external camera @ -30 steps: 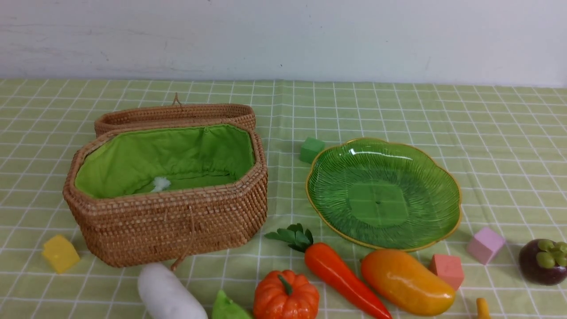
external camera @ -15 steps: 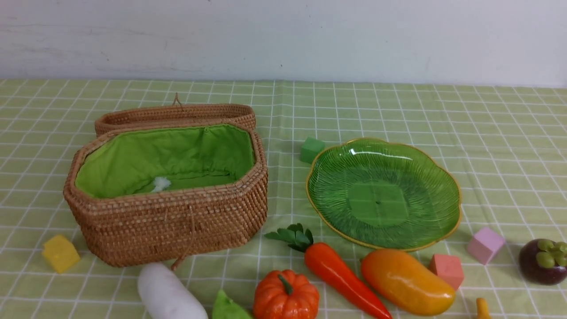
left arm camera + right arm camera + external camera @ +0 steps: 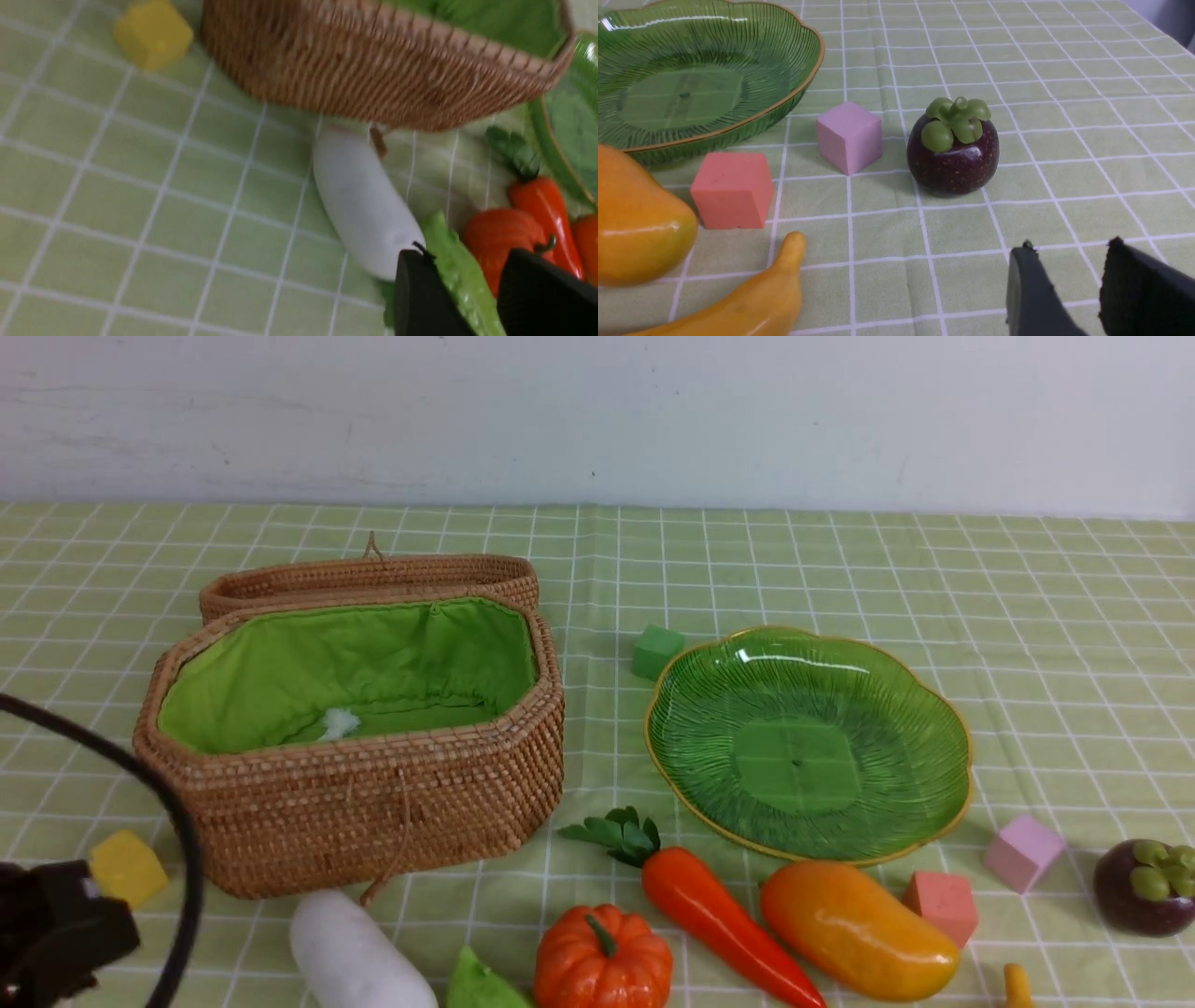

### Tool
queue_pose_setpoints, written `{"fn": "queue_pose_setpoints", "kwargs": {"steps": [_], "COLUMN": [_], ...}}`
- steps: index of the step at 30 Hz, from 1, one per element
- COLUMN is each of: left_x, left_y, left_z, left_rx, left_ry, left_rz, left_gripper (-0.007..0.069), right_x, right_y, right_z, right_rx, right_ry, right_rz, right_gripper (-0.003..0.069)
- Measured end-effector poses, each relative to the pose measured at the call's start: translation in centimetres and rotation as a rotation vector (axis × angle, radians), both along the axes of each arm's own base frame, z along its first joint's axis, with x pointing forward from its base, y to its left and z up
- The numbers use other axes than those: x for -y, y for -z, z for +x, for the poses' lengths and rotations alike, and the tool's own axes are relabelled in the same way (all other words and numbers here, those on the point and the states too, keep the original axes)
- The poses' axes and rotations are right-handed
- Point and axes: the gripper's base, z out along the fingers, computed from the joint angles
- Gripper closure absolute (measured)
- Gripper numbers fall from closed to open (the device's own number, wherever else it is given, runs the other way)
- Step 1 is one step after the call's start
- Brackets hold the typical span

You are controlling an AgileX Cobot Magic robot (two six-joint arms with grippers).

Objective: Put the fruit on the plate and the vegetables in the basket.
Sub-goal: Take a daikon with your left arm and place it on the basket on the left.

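Observation:
The open wicker basket (image 3: 355,803) stands left and the green plate (image 3: 934,709) right, holding no toy. Along the front lie the white radish (image 3: 350,957), cucumber (image 3: 481,985), pumpkin (image 3: 602,957), carrot (image 3: 719,919), mango (image 3: 854,929), banana tip (image 3: 1016,987) and mangosteen (image 3: 1144,887). My left gripper (image 3: 465,255) is open above the cloth, with the cucumber (image 3: 455,266) showing between its fingers, beside the radish (image 3: 359,205). My right gripper (image 3: 1070,246) is open and empty, short of the mangosteen (image 3: 955,149).
My left arm (image 3: 56,924) and its cable show at the lower left, by a yellow cube (image 3: 126,868). A green cube (image 3: 656,651) sits at the plate's back-left rim. Pink (image 3: 1022,852) and salmon (image 3: 943,905) cubes lie between mango and mangosteen. The basket lid (image 3: 369,574) lies open behind.
My left arm and its cable have come into the front view at the lower left. The toys, basket and plate have not moved.

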Motion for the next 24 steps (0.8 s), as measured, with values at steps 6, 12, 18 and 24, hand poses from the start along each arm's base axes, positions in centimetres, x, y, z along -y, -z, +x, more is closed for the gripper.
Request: {"fn": "queue_pose_setpoints", "kwargs": {"steps": [6, 12, 18, 24], "left_x": [0.9, 2.8, 4.4, 5.0], "left_y": [0.8, 2.2, 5.3, 7.6], "left_z": [2.7, 5.3, 8.3, 12.3], "left_rx": [-0.149, -0.231, -0.350, -0.415], "left_ry": [0.068, 0.176, 0.064, -0.035], "left_rz": [-0.028, -0.027, 0.006, 0.032], "left_gripper": [0.0242, 0.0011, -0.0042, -0.0020], "right_x": [0.0, 0.0, 0.0, 0.0], "right_y": [0.0, 0.0, 0.0, 0.0], "right_z": [0.0, 0.0, 0.0, 0.0], "right_rx": [0.000, 0.000, 0.000, 0.000], "right_ry": [0.000, 0.000, 0.000, 0.000], "right_rz": [0.000, 0.000, 0.000, 0.000], "right_gripper": [0.0419, 0.0419, 0.0419, 0.0419]}}
